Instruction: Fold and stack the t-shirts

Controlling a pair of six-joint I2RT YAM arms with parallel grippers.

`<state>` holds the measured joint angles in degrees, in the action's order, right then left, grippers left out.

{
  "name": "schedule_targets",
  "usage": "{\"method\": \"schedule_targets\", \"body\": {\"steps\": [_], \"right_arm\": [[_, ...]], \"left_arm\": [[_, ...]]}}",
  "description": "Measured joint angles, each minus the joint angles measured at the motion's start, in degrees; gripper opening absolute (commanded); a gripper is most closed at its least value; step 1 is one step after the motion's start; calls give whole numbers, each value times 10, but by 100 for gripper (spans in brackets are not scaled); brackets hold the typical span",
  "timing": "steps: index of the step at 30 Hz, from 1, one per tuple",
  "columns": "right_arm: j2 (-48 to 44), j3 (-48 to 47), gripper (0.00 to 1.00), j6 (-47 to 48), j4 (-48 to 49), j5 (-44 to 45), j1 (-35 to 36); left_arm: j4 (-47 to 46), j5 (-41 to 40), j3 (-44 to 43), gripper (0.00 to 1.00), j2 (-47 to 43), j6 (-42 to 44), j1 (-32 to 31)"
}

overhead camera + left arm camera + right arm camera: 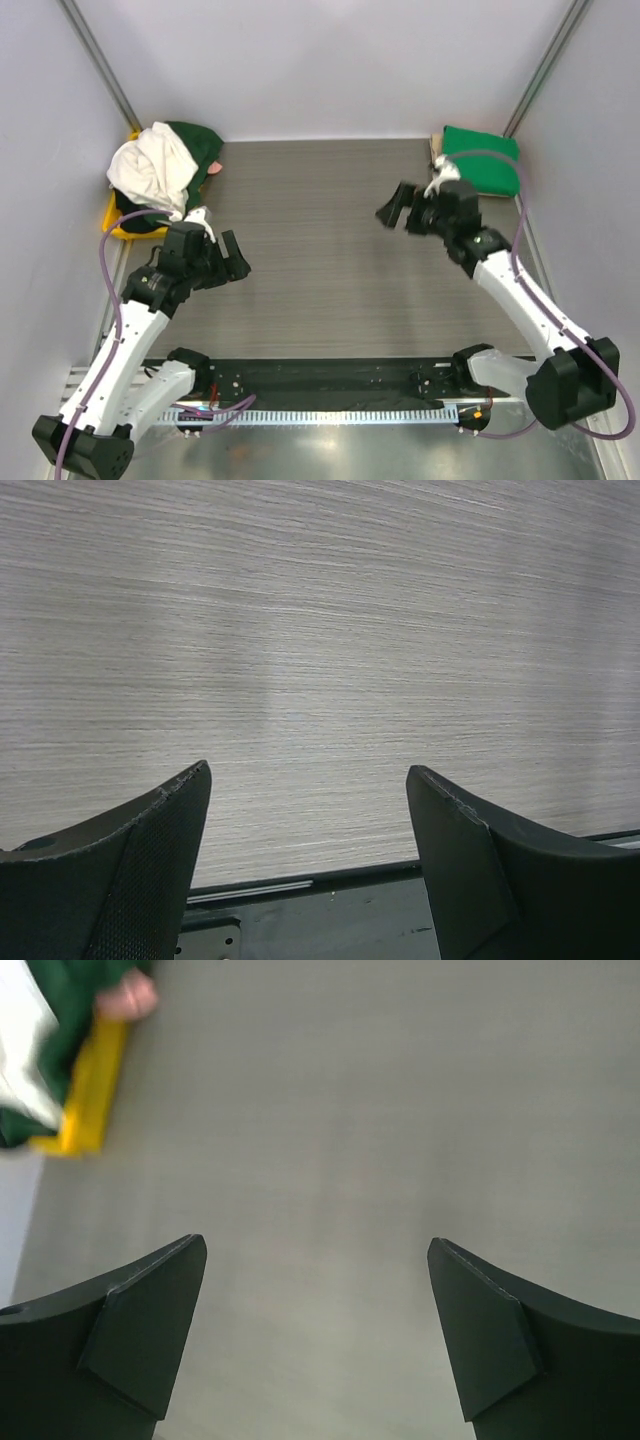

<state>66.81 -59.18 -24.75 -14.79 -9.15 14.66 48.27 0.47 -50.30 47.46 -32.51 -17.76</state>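
Observation:
A folded bright green t-shirt (482,172) lies at the far right corner, with a tan beige one (437,147) just showing beneath it. A white t-shirt (152,168) and a dark green t-shirt (195,143) are piled crumpled in the yellow tray (116,215) at the far left. That pile also shows in the right wrist view, with the dark green cloth (70,1000) at its top left corner. My left gripper (238,258) is open and empty over bare table. My right gripper (397,208) is open and empty, left of the folded stack.
White walls close in the table on three sides. A black strip (320,380) and a metal rail run along the near edge by the arm bases. The grey wood-grain tabletop (320,260) lies between the two arms.

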Motion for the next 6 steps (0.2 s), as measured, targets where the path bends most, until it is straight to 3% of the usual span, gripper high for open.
{"method": "schedule_targets", "body": {"steps": [6], "right_arm": [[-115,216,100,-67,-30,-18,91]], "left_arm": [[0,-5,0,84,-7,0,0]]}}
